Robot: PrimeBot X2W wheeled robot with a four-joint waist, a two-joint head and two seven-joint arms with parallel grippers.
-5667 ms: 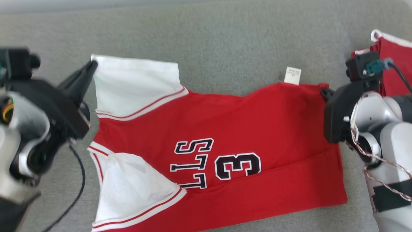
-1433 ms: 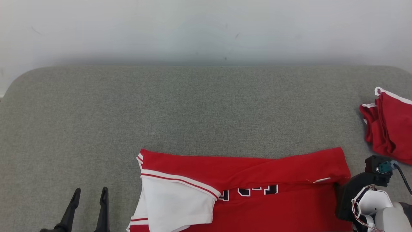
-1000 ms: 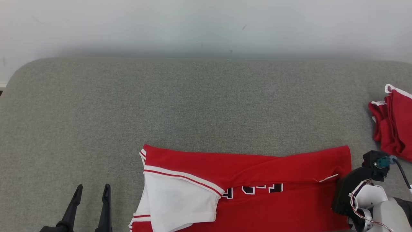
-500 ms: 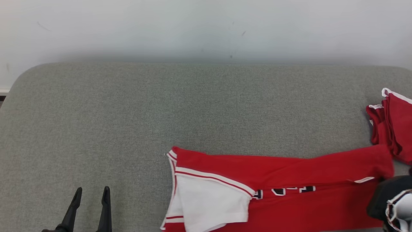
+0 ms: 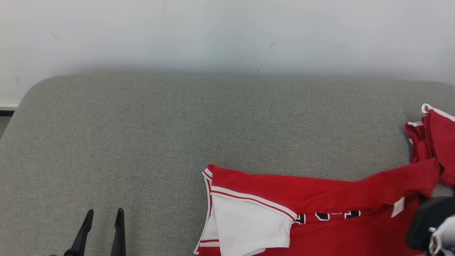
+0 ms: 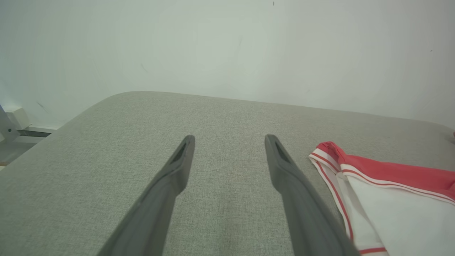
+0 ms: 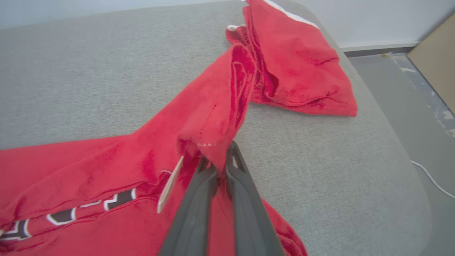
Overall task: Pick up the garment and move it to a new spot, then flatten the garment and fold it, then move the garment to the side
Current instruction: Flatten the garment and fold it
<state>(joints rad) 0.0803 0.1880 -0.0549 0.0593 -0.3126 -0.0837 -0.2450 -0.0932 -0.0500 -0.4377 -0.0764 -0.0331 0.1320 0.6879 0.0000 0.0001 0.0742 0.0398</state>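
A red sports jersey (image 5: pixel 320 213) lies folded lengthways on a wide grey padded surface (image 5: pixel 177 124), at the near right of it, with a pale wall (image 5: pixel 213 32) behind the far edge. The jersey's white sleeve (image 5: pixel 249 231), trimmed with red and white stripes, is at its left end, folded over the red body. A strip of black and white lettering peeks out from under the fold. The right gripper (image 7: pixel 218 156) is at the jersey's right end, its two dark fingers pinched together on a bunch of the red cloth, so that this corner stands up off the surface in a ridge while the rest lies flat. A small white label (image 5: pixel 398 207) hangs just left of the pinched spot. A second red garment (image 5: pixel 439 142) with white trim sits in a folded heap at the far right edge. The raised corner reaches close to it, and whether the two touch cannot be told. The left gripper (image 5: pixel 104 213) is at the near left, its fingers spread wide with nothing between them, pointing toward the wall, apart from the sleeve end.
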